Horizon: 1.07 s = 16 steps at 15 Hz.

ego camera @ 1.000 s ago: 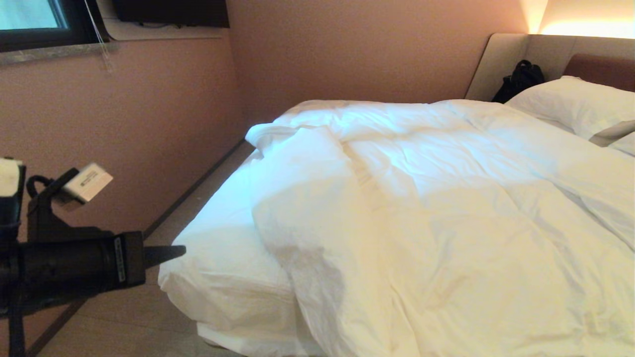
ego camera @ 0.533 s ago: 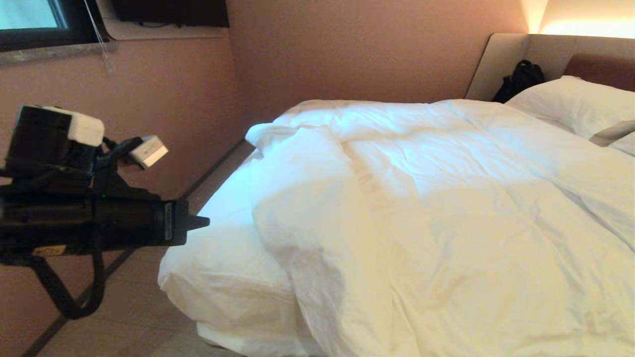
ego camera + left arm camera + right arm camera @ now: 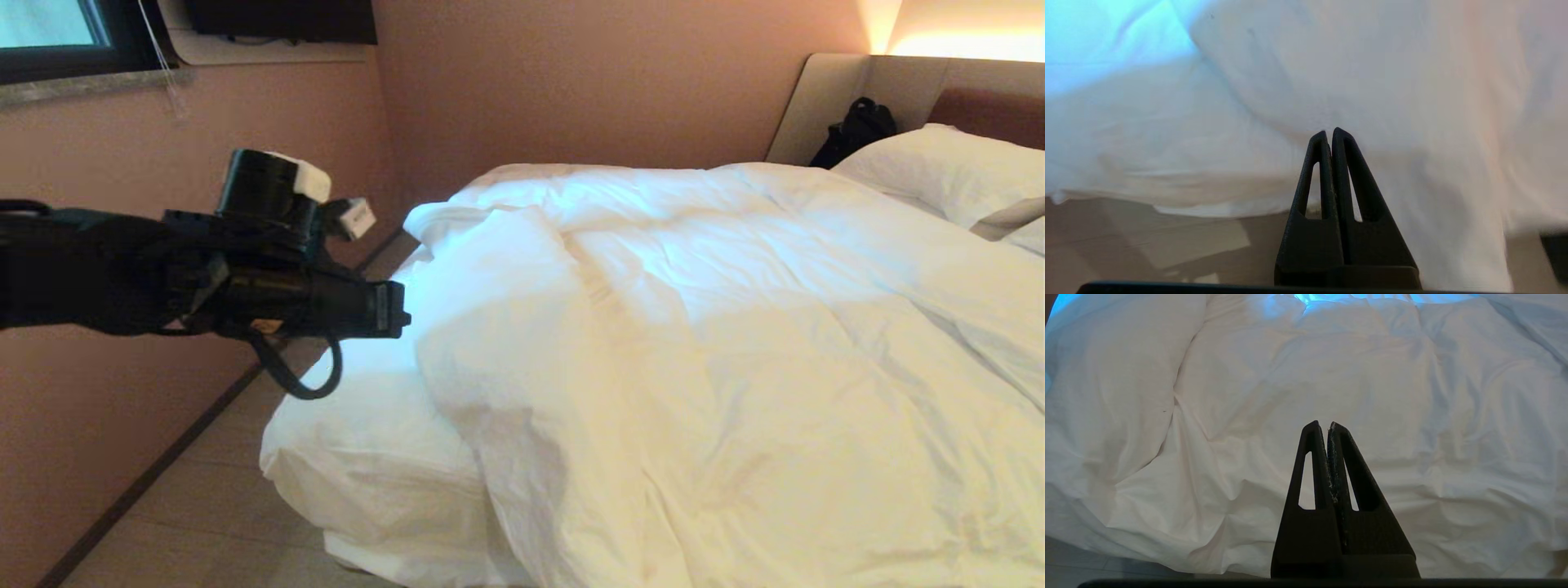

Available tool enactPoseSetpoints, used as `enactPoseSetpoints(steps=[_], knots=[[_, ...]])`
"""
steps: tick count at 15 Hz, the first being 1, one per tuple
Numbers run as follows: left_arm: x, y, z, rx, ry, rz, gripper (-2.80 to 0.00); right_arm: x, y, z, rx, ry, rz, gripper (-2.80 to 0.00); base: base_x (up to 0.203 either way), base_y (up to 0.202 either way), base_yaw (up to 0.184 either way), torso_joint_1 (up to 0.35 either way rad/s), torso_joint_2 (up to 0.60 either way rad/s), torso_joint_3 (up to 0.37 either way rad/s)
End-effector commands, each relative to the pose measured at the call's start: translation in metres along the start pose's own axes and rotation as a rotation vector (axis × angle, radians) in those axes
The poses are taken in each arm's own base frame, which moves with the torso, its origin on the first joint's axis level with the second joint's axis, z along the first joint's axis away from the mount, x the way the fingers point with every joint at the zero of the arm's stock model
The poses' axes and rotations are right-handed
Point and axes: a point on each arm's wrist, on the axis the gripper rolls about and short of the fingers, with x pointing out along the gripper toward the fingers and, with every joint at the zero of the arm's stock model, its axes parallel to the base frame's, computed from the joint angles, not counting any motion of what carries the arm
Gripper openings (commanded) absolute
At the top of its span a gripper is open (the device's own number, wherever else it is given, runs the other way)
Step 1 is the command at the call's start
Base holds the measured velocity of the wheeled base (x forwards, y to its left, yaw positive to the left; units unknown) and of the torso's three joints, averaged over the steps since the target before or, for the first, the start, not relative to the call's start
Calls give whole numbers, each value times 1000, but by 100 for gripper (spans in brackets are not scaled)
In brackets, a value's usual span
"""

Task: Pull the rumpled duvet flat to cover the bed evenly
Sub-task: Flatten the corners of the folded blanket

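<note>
The white duvet (image 3: 694, 343) lies rumpled over the bed (image 3: 359, 457). Its left side is folded back on itself in a thick ridge (image 3: 498, 310), baring the sheet at the near left corner. My left gripper (image 3: 402, 309) reaches in level from the left, its tip right at that fold. In the left wrist view the gripper (image 3: 1329, 131) is shut with nothing between its fingers, just short of the white cloth (image 3: 1412, 81). My right gripper (image 3: 1323, 424) is shut and empty, hanging above the duvet (image 3: 1331, 367); it is outside the head view.
White pillows (image 3: 947, 171) lie at the padded headboard (image 3: 988, 114), with a black bag (image 3: 857, 131) beside them. A pink wall (image 3: 269, 188) runs close along the bed's left side, leaving a narrow strip of floor (image 3: 204, 514). A window sill (image 3: 90, 82) sits at the upper left.
My left arm has swung right, level, from beside the bed's corner to the folded duvet edge. Its fingers stayed shut. The duvet has not moved.
</note>
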Motion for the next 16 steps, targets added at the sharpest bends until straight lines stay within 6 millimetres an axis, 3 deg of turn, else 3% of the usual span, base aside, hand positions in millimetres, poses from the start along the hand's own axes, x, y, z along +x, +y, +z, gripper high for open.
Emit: enactPoseSetpoints(steps=[1,3,9,16], knots=[[55,-7,2,-24,42,72,-280,0,0,0,0,0,0,-280,0,0,0,0,0,0],[75,-19,4,-33,79,172,-280,0,0,0,0,0,-1,-280,0,0,0,0,0,0],[99,-86,-36,-88,220,146,-280,0,0,0,0,0,0,-280,0,0,0,0,0,0],[105,-111,-63,-53,259,127,-280,0,0,0,0,0,0,-280,0,0,0,0,0,0]])
